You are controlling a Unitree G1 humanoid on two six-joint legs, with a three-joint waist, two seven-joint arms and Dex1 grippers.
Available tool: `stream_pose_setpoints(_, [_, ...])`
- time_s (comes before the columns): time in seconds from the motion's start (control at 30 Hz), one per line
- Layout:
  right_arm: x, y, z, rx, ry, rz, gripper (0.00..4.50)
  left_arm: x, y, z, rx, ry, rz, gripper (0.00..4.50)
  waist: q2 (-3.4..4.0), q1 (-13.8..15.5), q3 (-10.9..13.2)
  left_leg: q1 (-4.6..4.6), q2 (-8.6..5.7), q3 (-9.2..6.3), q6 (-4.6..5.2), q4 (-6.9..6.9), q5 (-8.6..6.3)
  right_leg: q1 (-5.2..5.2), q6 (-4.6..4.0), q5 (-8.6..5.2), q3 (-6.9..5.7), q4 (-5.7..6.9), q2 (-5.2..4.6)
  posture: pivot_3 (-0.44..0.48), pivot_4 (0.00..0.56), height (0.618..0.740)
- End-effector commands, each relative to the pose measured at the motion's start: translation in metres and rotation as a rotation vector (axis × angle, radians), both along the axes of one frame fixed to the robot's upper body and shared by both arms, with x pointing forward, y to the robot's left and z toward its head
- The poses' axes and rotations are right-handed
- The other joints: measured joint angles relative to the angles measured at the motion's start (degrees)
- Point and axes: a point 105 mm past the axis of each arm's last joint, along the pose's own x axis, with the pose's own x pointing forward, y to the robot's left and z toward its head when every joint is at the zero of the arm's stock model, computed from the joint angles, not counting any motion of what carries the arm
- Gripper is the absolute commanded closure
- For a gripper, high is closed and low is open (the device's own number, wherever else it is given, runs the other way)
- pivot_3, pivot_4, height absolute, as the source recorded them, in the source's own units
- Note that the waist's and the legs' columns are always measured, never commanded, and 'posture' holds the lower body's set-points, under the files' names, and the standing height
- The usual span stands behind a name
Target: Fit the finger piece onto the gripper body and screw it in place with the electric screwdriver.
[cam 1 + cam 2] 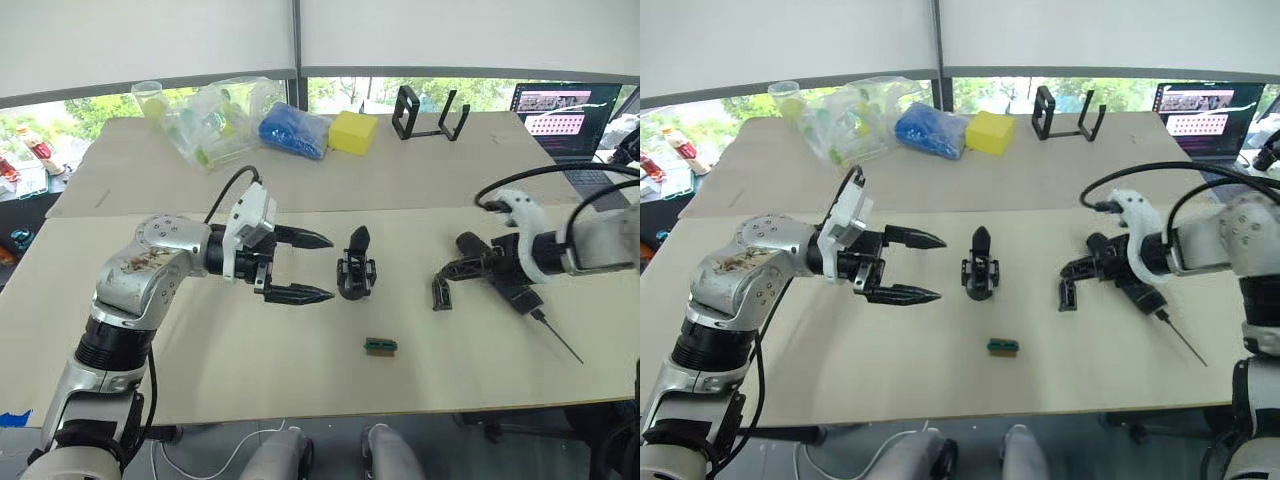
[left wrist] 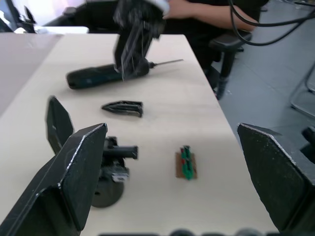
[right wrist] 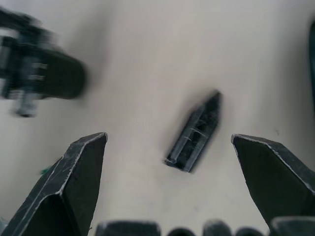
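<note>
Black tapered finger piece (image 3: 193, 133)

On the table — one gripper body (image 1: 356, 270), one finger piece (image 1: 441, 292), one electric screwdriver (image 2: 106, 76), one small teal-green block (image 1: 380, 346). Far edge — one yellow block (image 1: 353, 131), one black frame stand (image 1: 430, 115), one laptop (image 1: 570, 125).

On the table (image 1: 250, 380), the gripper body (image 1: 356, 270) sits about mid-table, with the finger piece (image 1: 441, 292) lying off to its right. The electric screwdriver (image 1: 520, 290) lies further right, bit toward the near edge. A small teal-green block (image 1: 380, 346) rests nearer the front edge, between body and finger piece. The frame stand (image 1: 430, 115) is way at the back.
</note>
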Motion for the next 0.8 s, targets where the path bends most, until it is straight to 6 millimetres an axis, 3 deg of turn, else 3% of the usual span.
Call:
stream_pose_setpoints(0.03, [0.006,-0.001,-0.009,-0.048,0.060,-0.043,0.00,-0.004,-0.006,0.017,-0.021,-0.096,-0.010,0.06,0.00,-0.1,0.0,-0.01,0.00,0.00,0.00,0.00,0.00,-0.02,0.00,0.00,0.01,0.00,0.00,0.000,0.150,0.740])
stream_pose_setpoints(0.37, [0.012,0.018,-0.028,-0.022,0.155,-0.054,0.00,-0.007,-0.012,0.019,-0.010,-0.140,-0.029,0.06,0.00,-0.1,0.0,-0.03,-0.01,0.01,0.01,0.03,0.01,-0.02,0.00,0.01,-0.05,0.03,0.06,0.000,0.150,0.740])
stream_pose_setpoints(0.47, [0.013,0.017,-0.035,-0.046,0.168,-0.077,0.75,-0.008,-0.013,0.019,-0.002,-0.151,-0.039,0.00,0.01,-0.2,0.0,-0.03,-0.01,0.01,0.01,0.04,0.01,-0.01,0.00,0.01,-0.06,0.03,0.08,0.000,0.150,0.740])
stream_pose_setpoints(0.6, [0.012,0.020,-0.039,-0.062,0.165,-0.065,2.27,-0.007,-0.013,0.019,0.001,-0.154,-0.041,0.00,0.01,-0.3,0.0,-0.02,0.01,0.01,0.01,0.03,0.01,-0.03,0.00,0.01,-0.07,0.05,0.11,0.000,0.150,0.740])
stream_pose_setpoints(0.7, [0.010,0.021,-0.031,-0.060,0.128,-0.028,3.25,-0.003,-0.010,0.017,0.011,-0.147,-0.018,0.00,0.01,-0.4,0.0,-0.02,0.02,0.01,0.00,0.03,0.01,-0.05,0.00,0.01,-0.08,0.08,0.13,0.000,0.150,0.740])
stream_pose_setpoints(0.8, [0.004,0.023,-0.014,-0.057,0.036,0.088,3.39,0.002,-0.006,0.014,0.014,-0.131,0.012,0.00,0.03,-0.4,0.0,-0.03,0.01,0.03,0.00,0.03,0.01,-0.07,0.00,0.01,-0.10,0.09,0.13,0.000,0.150,0.740])
